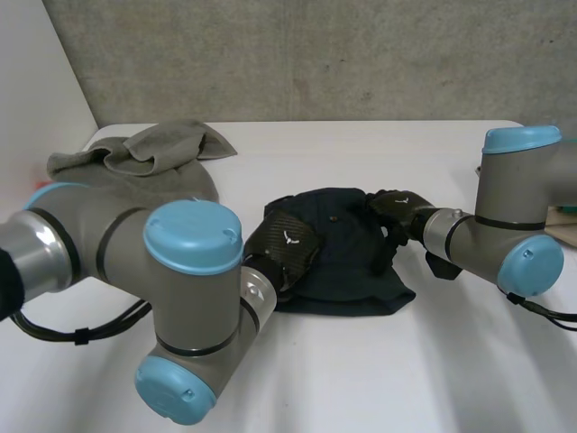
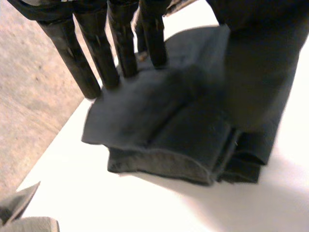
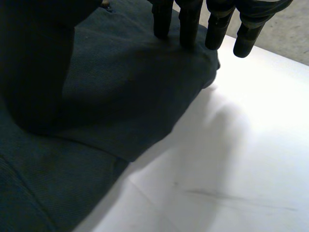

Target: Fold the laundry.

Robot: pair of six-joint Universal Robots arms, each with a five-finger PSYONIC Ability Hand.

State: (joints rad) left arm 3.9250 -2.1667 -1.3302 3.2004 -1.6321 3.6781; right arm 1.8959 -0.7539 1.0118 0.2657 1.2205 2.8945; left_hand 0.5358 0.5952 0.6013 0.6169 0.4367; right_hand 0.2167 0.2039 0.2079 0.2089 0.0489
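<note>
The right hand is at, and the left hand moves over, the folded dark garment (image 1: pixel 347 271) at the middle of the white table (image 1: pixel 379 370). I read the left hand (image 1: pixel 287 242) as released, straight fingers (image 2: pixel 99 55) sweeping over its top layer; the right hand (image 1: pixel 397 209) is likewise released, fingertips (image 3: pixel 189 29) at its edge. A grey towel (image 1: pixel 149 158) lies at the far left corner

Here's the white table (image 1: pixel 379 361), running back to a grey wall. Right in the middle lies a dark navy garment (image 1: pixel 347 253), folded into a thick bundle; the left wrist view shows its layers stacked at one edge. At the far left corner sits a crumpled grey towel (image 1: pixel 153 153), bunched in loose folds. A strip of table shows between the two.
</note>
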